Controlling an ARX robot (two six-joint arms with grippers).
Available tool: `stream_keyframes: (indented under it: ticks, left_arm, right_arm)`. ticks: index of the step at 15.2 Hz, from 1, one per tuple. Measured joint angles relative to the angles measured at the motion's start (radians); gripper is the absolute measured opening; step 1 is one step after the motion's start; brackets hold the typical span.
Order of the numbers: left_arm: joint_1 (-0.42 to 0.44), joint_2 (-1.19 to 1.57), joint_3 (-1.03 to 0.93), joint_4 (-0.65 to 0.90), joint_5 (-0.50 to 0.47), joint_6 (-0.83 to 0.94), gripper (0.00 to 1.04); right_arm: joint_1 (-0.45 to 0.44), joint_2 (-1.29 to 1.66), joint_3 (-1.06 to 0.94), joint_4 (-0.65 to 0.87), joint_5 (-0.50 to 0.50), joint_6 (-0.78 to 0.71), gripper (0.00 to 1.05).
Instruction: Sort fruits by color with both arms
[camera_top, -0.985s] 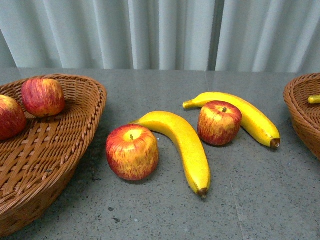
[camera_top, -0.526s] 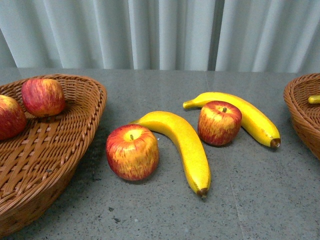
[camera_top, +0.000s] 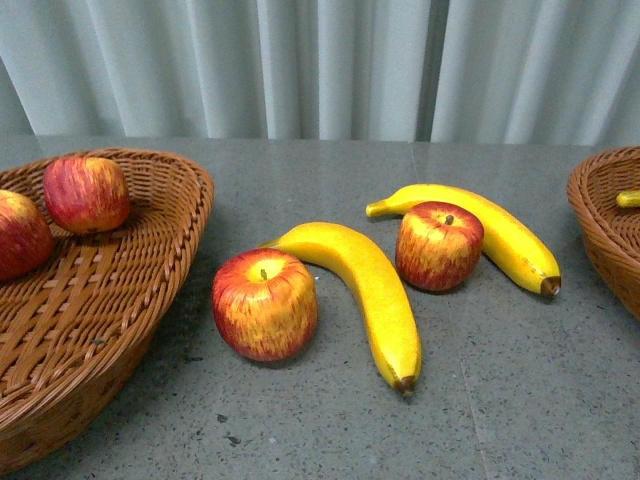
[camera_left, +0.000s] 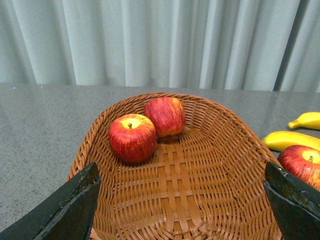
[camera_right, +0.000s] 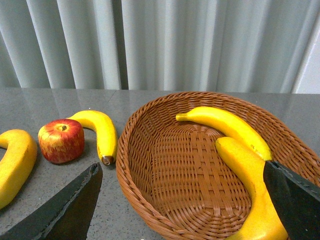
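Note:
On the grey table in the front view lie a near apple (camera_top: 264, 305), a far apple (camera_top: 438, 245), a near banana (camera_top: 370, 290) and a far banana (camera_top: 490, 232). The left wicker basket (camera_top: 120, 300) holds two apples (camera_top: 85, 193), (camera_top: 20, 232). The right basket (camera_top: 605, 225) shows a banana tip (camera_top: 628, 199). No arm shows in the front view. My left gripper (camera_left: 182, 205) is open over the left basket (camera_left: 180, 190), near its two apples (camera_left: 132, 137), (camera_left: 165, 115). My right gripper (camera_right: 182, 205) is open over the right basket (camera_right: 190, 175), which holds two bananas (camera_right: 225, 122), (camera_right: 250, 180).
A pale pleated curtain (camera_top: 320, 65) hangs behind the table's far edge. In the right wrist view the far apple (camera_right: 61, 140) and far banana (camera_right: 100, 131) lie just outside the right basket.

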Motion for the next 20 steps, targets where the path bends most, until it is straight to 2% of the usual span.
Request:
stream_keyframes:
  ticks: [3, 4, 5, 7, 9, 12, 14, 16, 20]
  left_arm:
    - [0.0, 0.0, 0.0, 0.0, 0.0, 0.0, 0.98]
    - [-0.026, 0.017, 0.024, -0.092, -0.074, -0.017, 0.98]
    - [-0.11, 0.13, 0.09, -0.225, -0.239, -0.049, 0.98]
    - [-0.127, 0.193, 0.117, -0.184, -0.341, -0.051, 0.98]
    - [-0.085, 0.287, 0.175, -0.031, -0.28, -0.024, 0.98]
    - [-0.015, 0.639, 0.295, 0.279, -0.097, 0.061, 0.98]
    - [-0.057, 0.916, 0.476, 0.401, 0.018, 0.121, 0.98]
    - [-0.118, 1.123, 0.626, 0.377, 0.09, 0.168, 0.98]
    - [-0.184, 1.246, 0.716, 0.344, 0.115, 0.195, 0.98]
  right_arm:
    - [0.0, 0.0, 0.0, 0.0, 0.0, 0.0, 0.98]
    - [0.0, 0.0, 0.0, 0.0, 0.0, 0.0, 0.98]
    - [0.0, 0.0, 0.0, 0.0, 0.0, 0.002, 0.98]
    - [0.0, 0.0, 0.0, 0.0, 0.0, 0.003, 0.98]
    - [0.0, 0.0, 0.0, 0.001, 0.0, 0.003, 0.98]
    - [0.0, 0.0, 0.0, 0.0, 0.0, 0.003, 0.98]
    - [0.0, 0.0, 0.0, 0.0, 0.0, 0.003, 0.98]
    - [0.0, 0.0, 0.0, 0.0, 0.0, 0.003, 0.98]
    - [0.0, 0.0, 0.0, 0.0, 0.0, 0.003, 0.98]
